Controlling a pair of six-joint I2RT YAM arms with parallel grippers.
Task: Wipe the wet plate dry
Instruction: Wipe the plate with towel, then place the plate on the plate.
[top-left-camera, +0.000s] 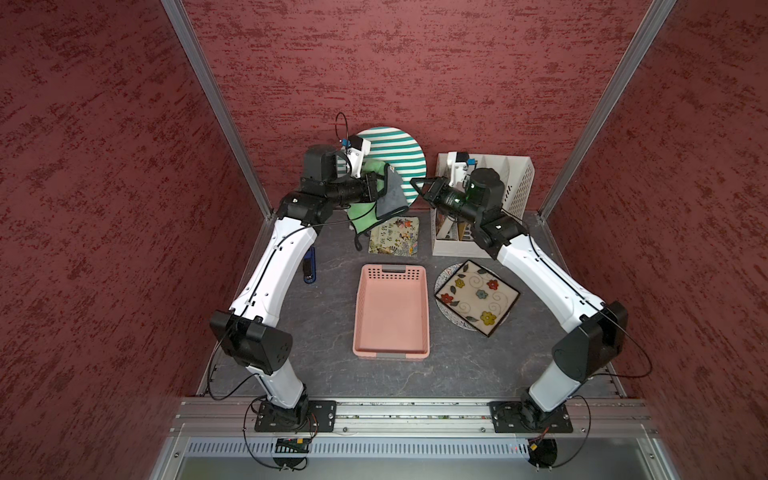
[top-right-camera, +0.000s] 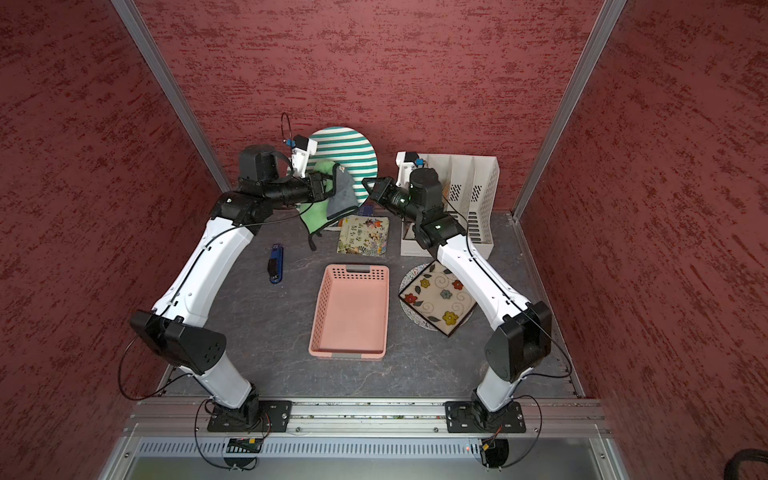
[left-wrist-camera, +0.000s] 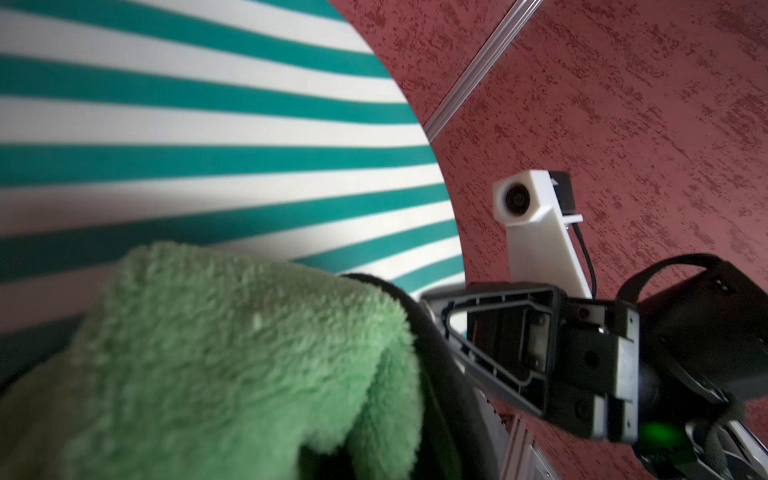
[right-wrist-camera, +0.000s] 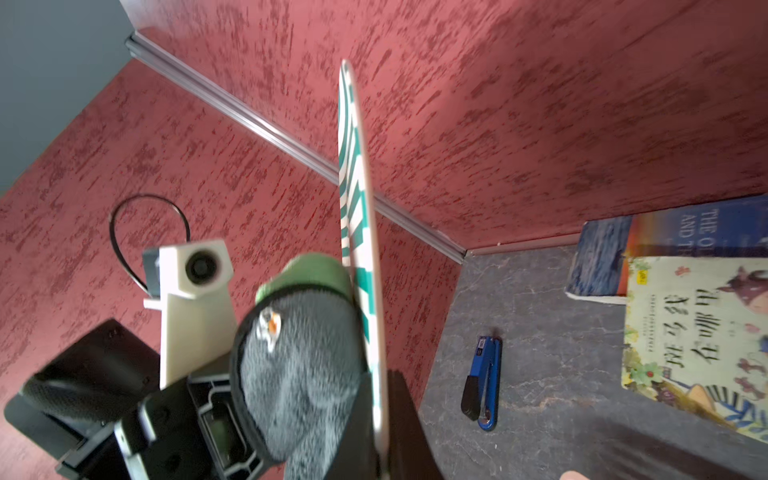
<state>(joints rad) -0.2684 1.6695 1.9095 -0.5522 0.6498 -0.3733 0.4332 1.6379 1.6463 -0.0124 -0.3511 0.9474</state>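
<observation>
Toward the back of the worktop, the striped plate stands on edge, raised in the air. Its rim is pinched by the right tool, whose jaws are closed tight on it. Held upright like this, the plate turns its whole face to the other arm. The left tool is clamped shut on a green-and-grey cloth, which is bunched over its tip and pressed against the plate's lower face, the loose end dangling. The right wrist view shows cloth and plate touching. Wiping looks to be the step in hand, and most of the striped face lies beyond the cloth.
</observation>
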